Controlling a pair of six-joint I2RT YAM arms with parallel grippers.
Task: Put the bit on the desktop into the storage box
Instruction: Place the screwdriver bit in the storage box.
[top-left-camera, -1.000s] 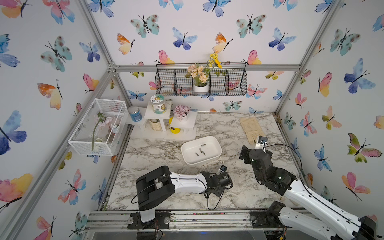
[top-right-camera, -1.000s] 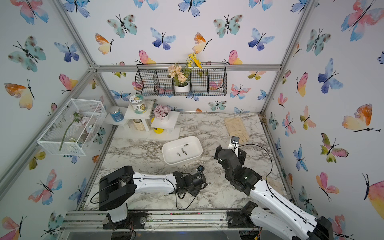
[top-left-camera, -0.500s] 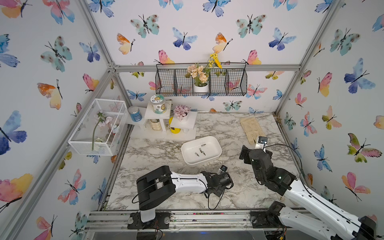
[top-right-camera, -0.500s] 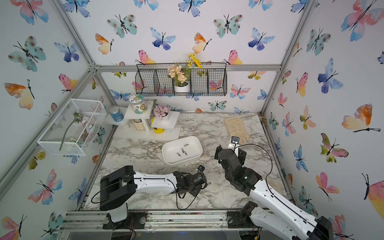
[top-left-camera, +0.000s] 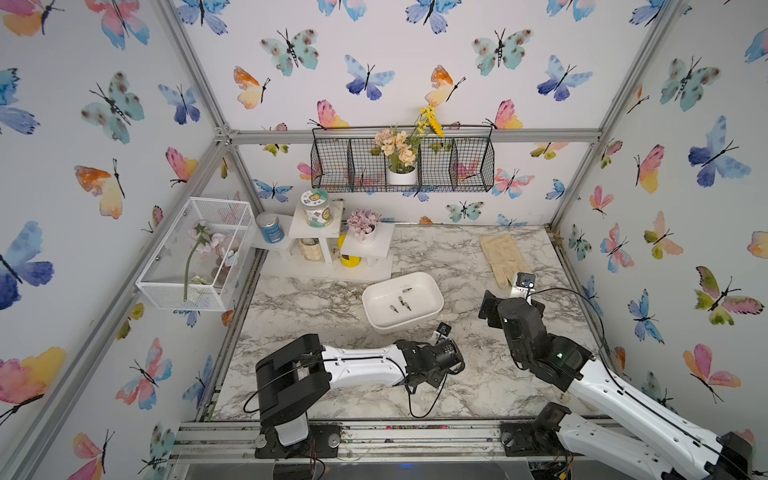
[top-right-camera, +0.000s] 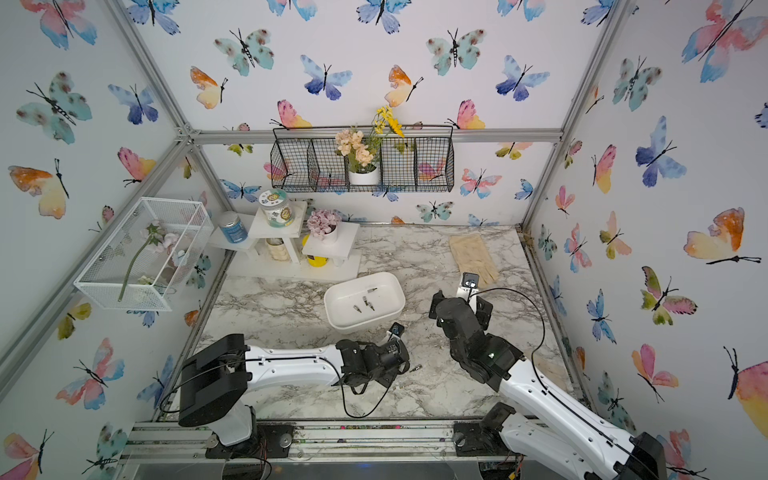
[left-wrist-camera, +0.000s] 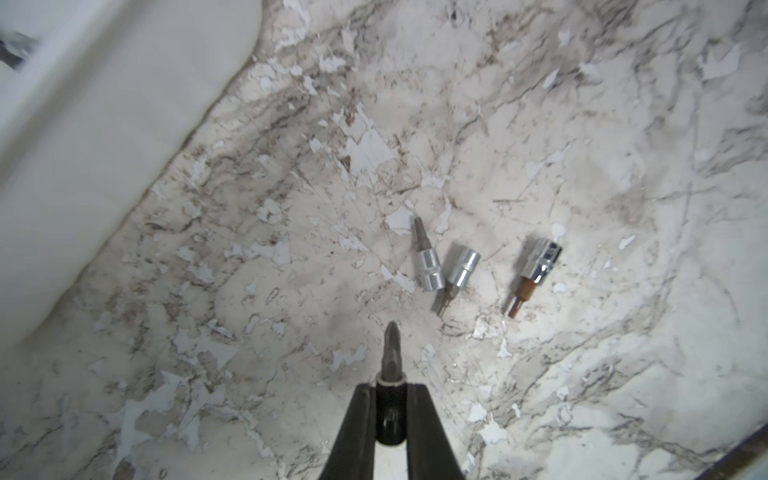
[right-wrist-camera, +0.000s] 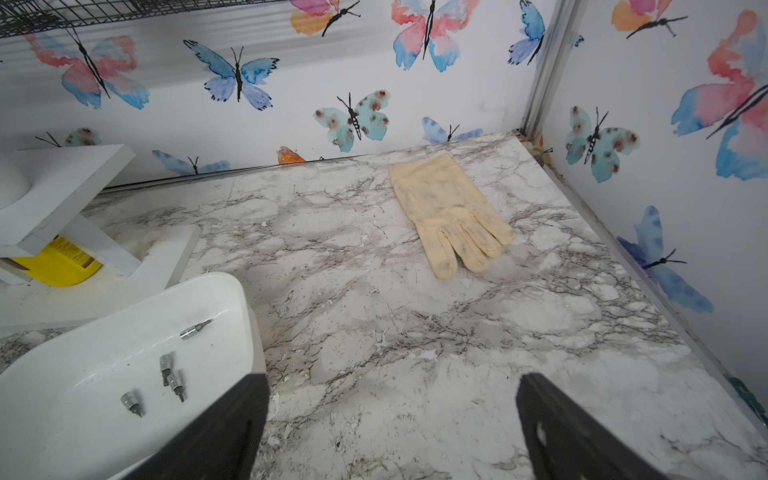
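In the left wrist view my left gripper (left-wrist-camera: 390, 392) is shut on a dark screwdriver bit (left-wrist-camera: 390, 353), whose tip points out over the desktop (left-wrist-camera: 582, 124). Three more chrome-socketed bits (left-wrist-camera: 457, 272) lie on the marble just beyond it. The white storage box (left-wrist-camera: 104, 124) stands close by, and in both top views the box (top-left-camera: 419, 318) (top-right-camera: 345, 324) lies just behind the left gripper (top-left-camera: 457, 366). Several bits (right-wrist-camera: 166, 368) rest inside it. My right gripper (right-wrist-camera: 392, 382) stands open and empty over the marble, right of the box (right-wrist-camera: 232, 291).
A cream glove (top-left-camera: 503, 259) lies at the back right of the desktop. A white stepped stand with jars and a flower pot (top-left-camera: 328, 232) stands at the back left. A white wire cage (top-left-camera: 199, 253) and a black wire basket (top-left-camera: 403, 166) hang on the walls.
The left gripper's jaws have closed onto the bit. The left arm has shifted a little; the right arm has not visibly shifted.
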